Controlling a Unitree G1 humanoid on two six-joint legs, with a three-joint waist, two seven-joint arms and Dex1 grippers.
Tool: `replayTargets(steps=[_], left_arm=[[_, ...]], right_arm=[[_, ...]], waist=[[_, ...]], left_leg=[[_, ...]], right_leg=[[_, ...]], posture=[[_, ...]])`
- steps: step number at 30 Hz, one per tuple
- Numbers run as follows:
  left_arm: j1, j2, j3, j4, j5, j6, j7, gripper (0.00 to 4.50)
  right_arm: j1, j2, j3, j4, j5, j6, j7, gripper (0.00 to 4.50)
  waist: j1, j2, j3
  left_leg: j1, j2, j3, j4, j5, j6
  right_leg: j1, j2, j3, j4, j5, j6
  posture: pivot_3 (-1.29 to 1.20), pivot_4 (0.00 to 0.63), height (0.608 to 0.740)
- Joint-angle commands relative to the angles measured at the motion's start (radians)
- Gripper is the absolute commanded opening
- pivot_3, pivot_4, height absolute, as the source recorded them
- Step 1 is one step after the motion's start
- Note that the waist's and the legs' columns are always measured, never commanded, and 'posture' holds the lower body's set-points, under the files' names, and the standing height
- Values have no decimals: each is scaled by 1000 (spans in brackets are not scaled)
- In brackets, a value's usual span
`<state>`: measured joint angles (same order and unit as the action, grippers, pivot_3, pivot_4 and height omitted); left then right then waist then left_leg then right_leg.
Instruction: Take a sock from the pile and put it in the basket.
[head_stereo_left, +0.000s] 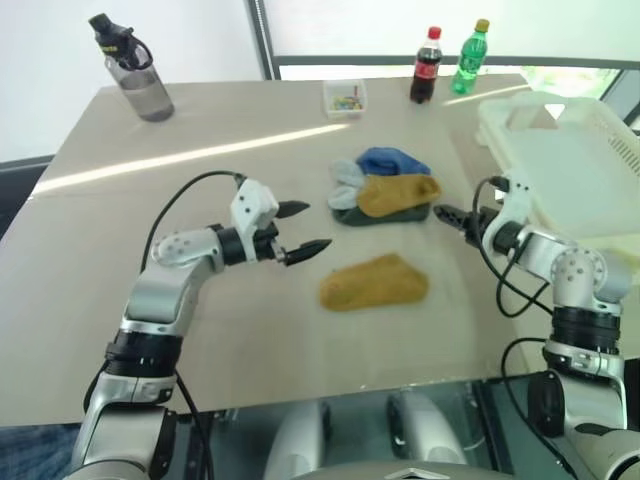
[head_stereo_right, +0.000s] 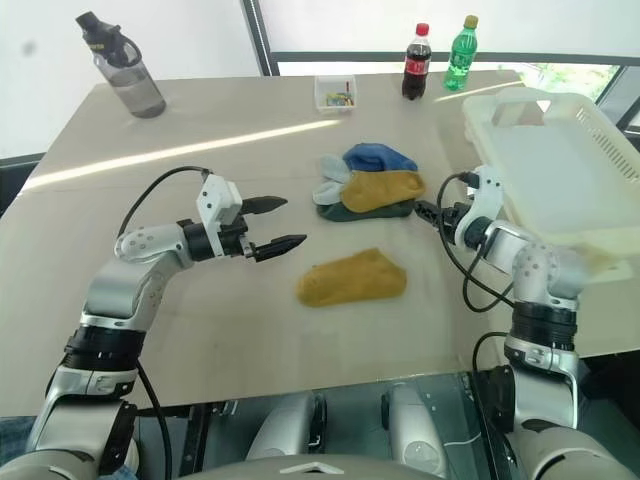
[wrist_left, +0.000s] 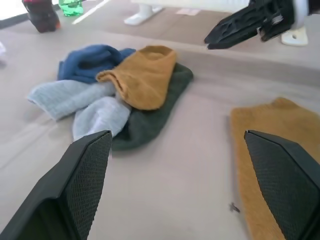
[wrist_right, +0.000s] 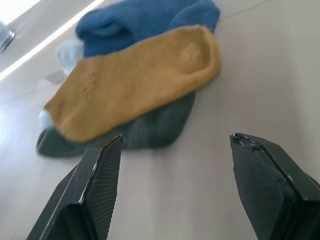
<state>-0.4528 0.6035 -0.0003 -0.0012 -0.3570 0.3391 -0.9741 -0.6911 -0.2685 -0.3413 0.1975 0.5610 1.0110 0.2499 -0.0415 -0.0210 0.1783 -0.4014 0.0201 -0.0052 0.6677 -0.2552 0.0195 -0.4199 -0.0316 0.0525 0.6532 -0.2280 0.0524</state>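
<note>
Nearest me, one mustard sock (head_stereo_left: 374, 282) lies flat and alone on the table (head_stereo_left: 130, 180), between my left claw (head_stereo_left: 300, 228), fingers spread and empty, and my right claw (head_stereo_left: 447, 214), also spread, holding nothing. Beyond it the pile (head_stereo_left: 385, 188) has a second mustard sock on top of the dark green sock (wrist_right: 150, 131), with the blue sock (wrist_right: 145, 20) behind. The basket (head_stereo_left: 590, 170) stands at the right, past my right claw.

Fuzzy knit sock (wrist_right: 135, 80); probably matt plastic basket (head_stereo_left: 575, 165).
</note>
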Motion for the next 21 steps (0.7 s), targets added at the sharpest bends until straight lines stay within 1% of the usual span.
replayTargets(steps=[1, 9, 13, 18, 21], left_arm=[[-12, 5, 21, -67, -22, 18, 14, 4500], [-9, 13, 54, -120, -53, 106, 68, 4500], [-13, 13, 68, -135, -78, 154, 83, 4500], [-19, 7, 81, -150, -113, 217, 112, 4500], [-20, 9, 79, -158, -119, 228, 119, 4500]], right_arm=[[-104, 3, -26, 186, -34, -155, -2, 3551], [-219, -2, -38, 496, -75, -327, -6, 3551], [-245, -2, -43, 564, -75, -363, 11, 3551], [-251, 5, -35, 581, -66, -374, 52, 3551], [-245, 9, -24, 573, -65, -359, 75, 2782]], waist=[[-1, 0, 0], [0, 0, 0], [-1, 0, 0], [-1, 0, 0], [-4, 0, 0]], left_leg=[[0, 0, 0, 0, 0, 0], [-1, 0, 0, -1, 0, 0], [0, 0, 0, -1, 0, 0], [0, 0, 0, -1, 0, 0], [0, 0, 0, -1, 0, 0]], right_leg=[[0, 0, 0, 0, 0, 0], [-2, -1, 0, 0, 0, 0], [-1, -1, 0, 1, 0, 0], [-1, -1, 0, 2, 0, 0], [-1, -1, 0, 3, 0, 0]], posture=[[0, 150, 740], [0, 150, 740], [0, 150, 740], [0, 150, 740], [0, 150, 740]])
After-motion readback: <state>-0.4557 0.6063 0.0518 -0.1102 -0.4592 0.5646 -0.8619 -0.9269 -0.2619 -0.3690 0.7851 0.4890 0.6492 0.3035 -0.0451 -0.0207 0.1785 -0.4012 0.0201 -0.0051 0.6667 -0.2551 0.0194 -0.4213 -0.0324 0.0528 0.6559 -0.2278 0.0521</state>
